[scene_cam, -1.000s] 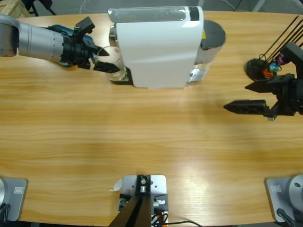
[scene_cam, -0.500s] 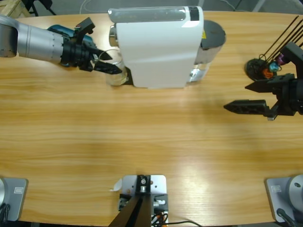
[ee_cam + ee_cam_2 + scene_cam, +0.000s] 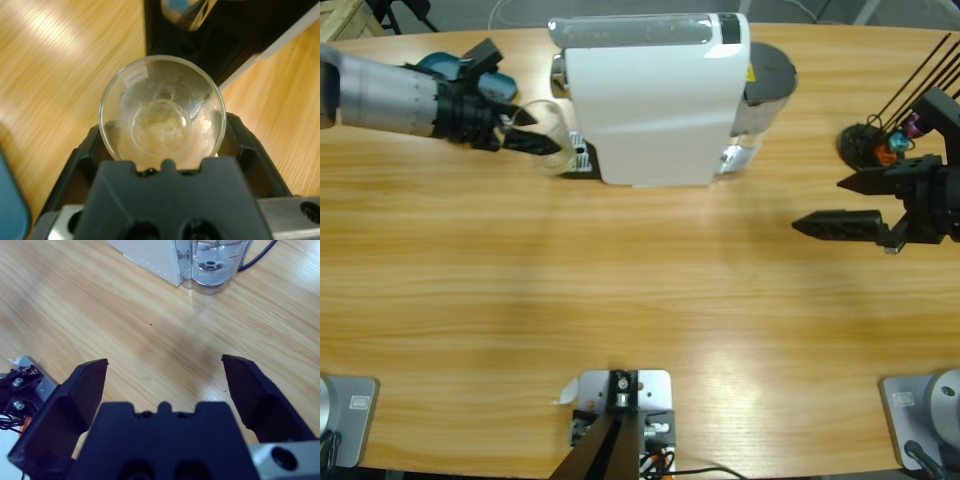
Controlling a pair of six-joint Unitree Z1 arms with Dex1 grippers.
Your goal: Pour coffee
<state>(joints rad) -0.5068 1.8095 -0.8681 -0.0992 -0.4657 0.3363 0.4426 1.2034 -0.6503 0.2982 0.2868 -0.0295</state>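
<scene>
A small clear glass (image 3: 161, 110) sits between the jaws of my left gripper (image 3: 162, 136), which is shut on it. A shallow layer of pale yellowish coffee (image 3: 159, 129) lies in its bottom. From above, the glass (image 3: 550, 128) is just left of the white coffee machine (image 3: 655, 100), off its black drip tray (image 3: 582, 160), with the left gripper (image 3: 532, 132) reaching in from the left. My right gripper (image 3: 818, 205) hangs open at the right side of the table, holding nothing. In the right wrist view the right gripper (image 3: 165, 362) looks down on bare wood.
The machine's clear water tank (image 3: 767, 80) stands at its right rear and also shows as the water tank (image 3: 212, 262). A black capsule stand (image 3: 878, 143) with coloured capsules is at the far right, behind the right gripper. Bare tabletop (image 3: 640, 290) spans the middle and front.
My left gripper has drawn the glass leftward, away from the machine's drip tray. The right arm has not moved.
</scene>
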